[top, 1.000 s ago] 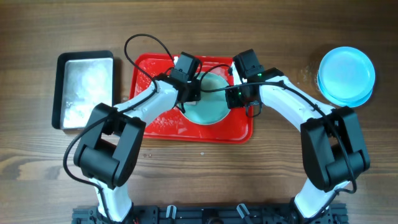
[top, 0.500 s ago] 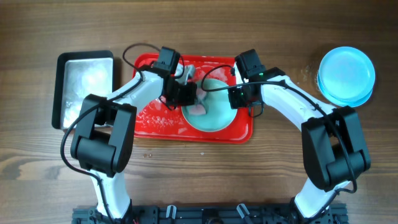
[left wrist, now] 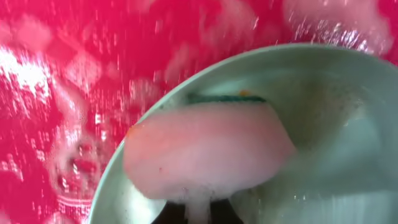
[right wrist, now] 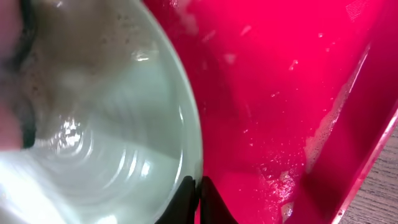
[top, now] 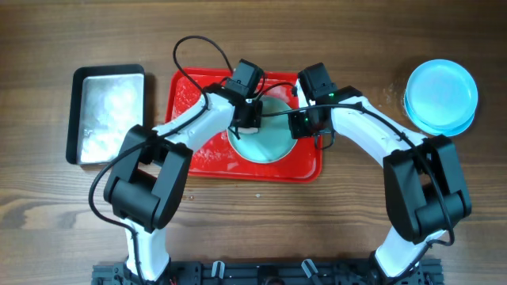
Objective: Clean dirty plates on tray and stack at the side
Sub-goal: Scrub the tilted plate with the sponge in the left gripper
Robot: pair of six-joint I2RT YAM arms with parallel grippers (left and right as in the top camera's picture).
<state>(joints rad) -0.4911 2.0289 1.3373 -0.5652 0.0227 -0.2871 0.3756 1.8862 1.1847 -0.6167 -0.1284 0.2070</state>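
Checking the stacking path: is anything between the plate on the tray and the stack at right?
Nothing visible does. Bare table lies between the tray and the stacked plates; only the right arm spans it, the right gripper pinching the plate.

We see the left arm (top: pixel 190 124) and right arm (top: pixel 369 128) alike: white rounded tubes, bulky black joints, thin black cables (top: pixel 192 37), pointed black fingers (right wrist: pixel 185 200).

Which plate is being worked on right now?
The plate on the red tray: a sponge rests on it and the right gripper pinches its rim. The other plates sit stacked on the table, far right.
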